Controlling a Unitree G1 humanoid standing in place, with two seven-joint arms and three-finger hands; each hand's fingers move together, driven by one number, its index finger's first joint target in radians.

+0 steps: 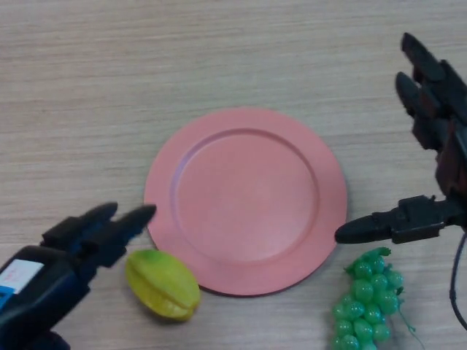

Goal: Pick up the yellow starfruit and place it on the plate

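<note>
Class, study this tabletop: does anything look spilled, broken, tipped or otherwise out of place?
Nothing stands out. The plate lies flat and bare, the starfruit rests whole on the table at its near-left edge, and the grapes sit intact at its near right. Both hands, left and right, hold nothing.

Likely a lab bench: toy fruit on a bare wood-grain table (109, 87).

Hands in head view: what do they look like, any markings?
Both are black with thick, blocky fingers. The left hand sits on a black forearm bearing a white and blue label. The right hand shows dark reddish parts near the wrist.
</note>
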